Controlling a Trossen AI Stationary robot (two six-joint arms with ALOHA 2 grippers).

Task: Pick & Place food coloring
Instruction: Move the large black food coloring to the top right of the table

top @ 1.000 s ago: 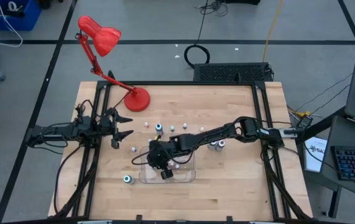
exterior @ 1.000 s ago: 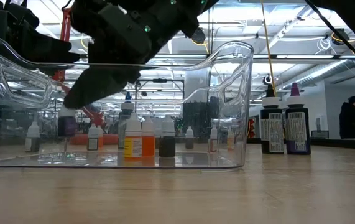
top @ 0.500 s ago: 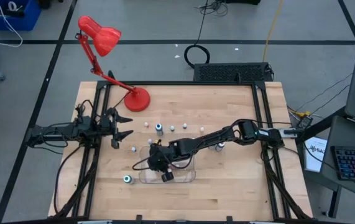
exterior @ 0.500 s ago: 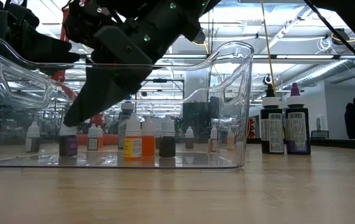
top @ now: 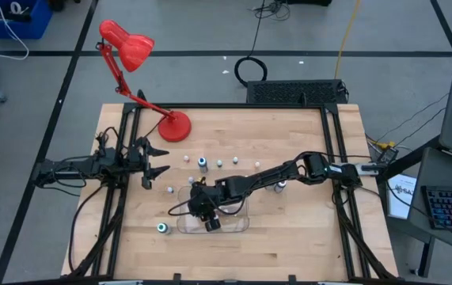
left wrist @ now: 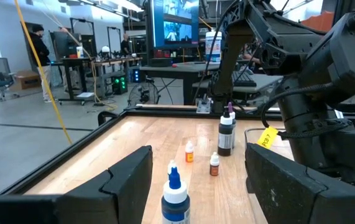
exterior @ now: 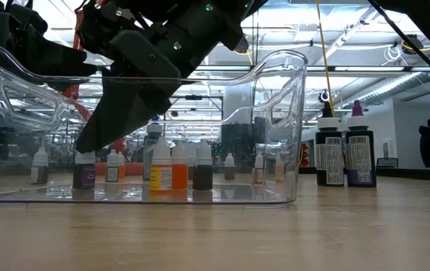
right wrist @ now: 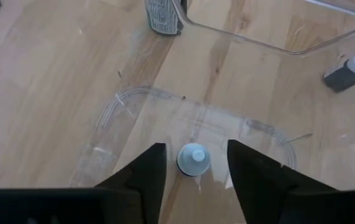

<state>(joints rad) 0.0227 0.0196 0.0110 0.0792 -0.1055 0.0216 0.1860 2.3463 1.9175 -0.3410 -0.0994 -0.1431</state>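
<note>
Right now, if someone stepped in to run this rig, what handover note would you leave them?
Right pincer: open, down in the clear tray, fingers either side of a white-capped bottle standing there, not touching it.
Left pincer: open, idle at the table's left edge.
Done: several bottles in the tray, including an orange bottle.
Left: loose ones on the table, such as the blue bottle and the teal bottle.

Setting: robotics lab | Evidence: butcher-block table (top: pixel 289 142) on taped grey floor, keyboard (top: pixel 451 207) lower right of high view, lit monitor (left wrist: pixel 175 23) and person (left wrist: pixel 40 61) upper left of wrist view
</note>
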